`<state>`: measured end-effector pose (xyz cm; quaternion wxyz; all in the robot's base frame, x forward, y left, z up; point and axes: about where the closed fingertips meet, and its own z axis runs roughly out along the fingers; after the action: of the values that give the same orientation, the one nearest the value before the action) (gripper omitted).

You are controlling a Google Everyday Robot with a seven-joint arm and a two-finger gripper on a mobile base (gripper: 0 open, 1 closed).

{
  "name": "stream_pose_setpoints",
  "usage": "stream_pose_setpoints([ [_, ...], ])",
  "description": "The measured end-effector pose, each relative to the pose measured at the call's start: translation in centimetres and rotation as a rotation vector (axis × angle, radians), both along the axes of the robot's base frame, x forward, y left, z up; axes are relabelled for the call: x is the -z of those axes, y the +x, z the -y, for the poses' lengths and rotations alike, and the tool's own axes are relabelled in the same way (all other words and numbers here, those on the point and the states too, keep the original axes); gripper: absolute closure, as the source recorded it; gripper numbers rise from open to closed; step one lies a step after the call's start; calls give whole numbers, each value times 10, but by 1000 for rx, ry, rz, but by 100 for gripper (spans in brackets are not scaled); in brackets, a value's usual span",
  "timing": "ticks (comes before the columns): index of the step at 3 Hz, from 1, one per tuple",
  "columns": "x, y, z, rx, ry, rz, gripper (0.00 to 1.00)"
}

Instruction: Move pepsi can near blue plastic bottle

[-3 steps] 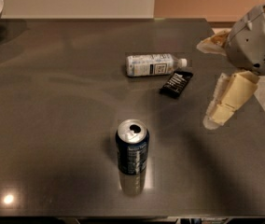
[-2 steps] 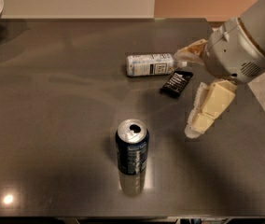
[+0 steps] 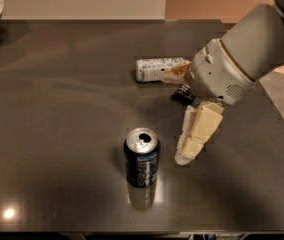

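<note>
Jaws wide and empty, the gripper (image 3: 174, 116) has swung left across the dark table (image 3: 57, 134) to just beside the upright dark blue aluminium pepsi can (image 3: 141, 156), apparently readying a grasp.

The table (image 3: 57, 109) is a glossy dark grey-brown with pale glints. The pepsi can (image 3: 141, 159) is dark blue with white print and a silver top. Just right of the can hangs the pincer (image 3: 174, 116), its spread fingers cream, its housing pale grey. Beyond the can lie the blue plastic bottle (image 3: 157, 69), labelled whitish-blue, and a black packet (image 3: 183, 94).
</note>
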<state>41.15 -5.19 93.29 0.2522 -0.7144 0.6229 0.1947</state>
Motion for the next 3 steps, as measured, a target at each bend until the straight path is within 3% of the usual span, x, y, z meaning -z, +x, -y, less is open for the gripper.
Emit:
stream_pose_setpoints([
  [3,35,-38,-36,-144,11,-99,0],
])
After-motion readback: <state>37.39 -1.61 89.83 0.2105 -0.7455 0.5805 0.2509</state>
